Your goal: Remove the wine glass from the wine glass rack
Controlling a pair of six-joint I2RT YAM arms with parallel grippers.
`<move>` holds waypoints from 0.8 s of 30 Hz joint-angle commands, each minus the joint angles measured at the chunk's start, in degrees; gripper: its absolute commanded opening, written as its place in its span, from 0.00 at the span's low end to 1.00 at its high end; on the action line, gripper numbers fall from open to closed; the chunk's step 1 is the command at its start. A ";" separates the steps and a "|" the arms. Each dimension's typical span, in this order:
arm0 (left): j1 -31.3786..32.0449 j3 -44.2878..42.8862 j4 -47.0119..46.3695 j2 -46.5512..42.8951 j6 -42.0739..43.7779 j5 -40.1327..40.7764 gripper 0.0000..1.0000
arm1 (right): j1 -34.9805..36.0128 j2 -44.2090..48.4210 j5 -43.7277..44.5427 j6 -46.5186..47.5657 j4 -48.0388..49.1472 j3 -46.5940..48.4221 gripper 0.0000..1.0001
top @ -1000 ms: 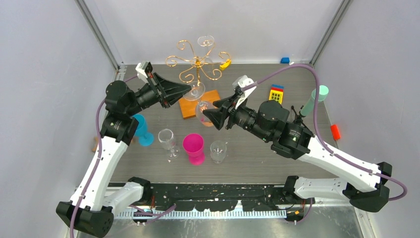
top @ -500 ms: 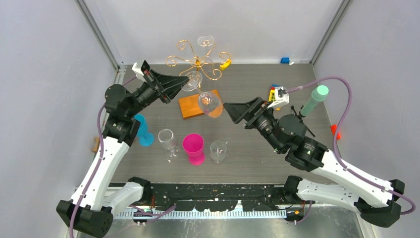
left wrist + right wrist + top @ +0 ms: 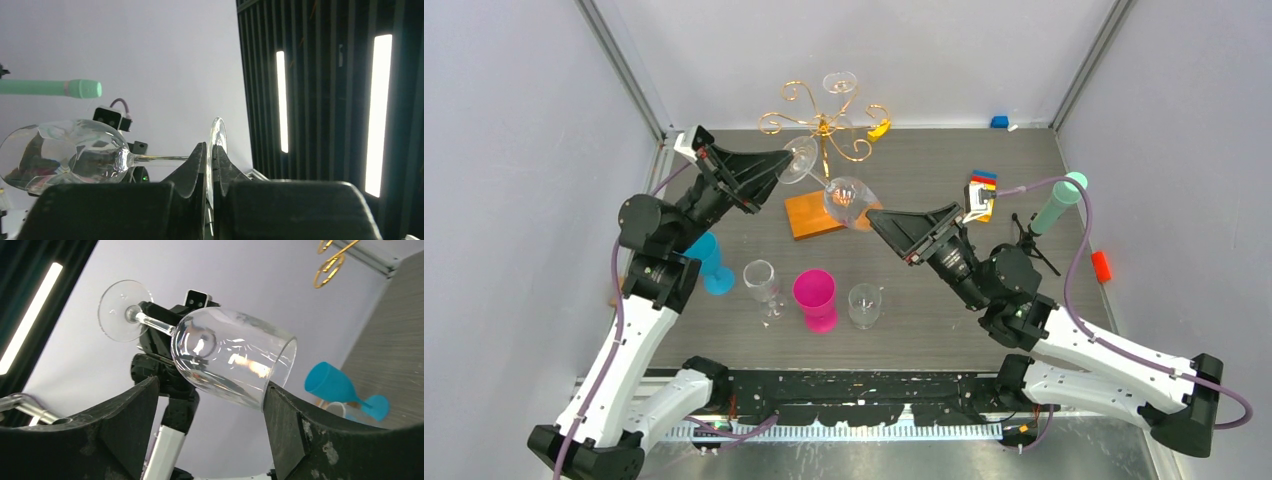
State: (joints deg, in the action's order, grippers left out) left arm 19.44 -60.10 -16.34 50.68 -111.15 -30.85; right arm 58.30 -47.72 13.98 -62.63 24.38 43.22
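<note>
A clear wine glass lies almost on its side in the air over the rack's orange-brown wooden base. My left gripper is shut on the rim of the glass's foot, with the bowl pointing away from it. My right gripper is open, and the bowl sits just above its spread fingers. The right finger is at the bowl's rim. The gold wire rack stands behind, and its scrolls show in the right wrist view. A second clear glass hangs on the rack's far side.
On the table in front stand a blue goblet, a pink cup and two clear glasses. At right are a mint-green cylinder on a small black tripod, a coloured block and a red piece.
My left gripper has lifted the glass by its foot up and to the left, tipping it sideways. My right gripper let go of the bowl, drew back right and now sits open under it.
</note>
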 commanded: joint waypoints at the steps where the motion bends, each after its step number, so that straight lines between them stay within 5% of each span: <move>1: 0.33 1.62 -11.36 -1.27 -5.95 4.63 0.00 | -0.12 0.60 -5.74 -0.19 15.07 -1.32 0.78; 11: 0.86 4.40 -14.29 -1.20 -8.81 6.34 0.00 | -0.12 -1.30 -18.31 1.52 28.03 -0.89 0.51; 24: 0.95 8.04 -9.93 -4.43 -8.38 9.70 0.00 | -0.12 -2.06 -24.98 6.26 25.44 4.24 0.11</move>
State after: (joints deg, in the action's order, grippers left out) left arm 20.25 -53.32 -28.51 45.91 -122.41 -23.49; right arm 57.28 -50.57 -6.66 -57.60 45.78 43.57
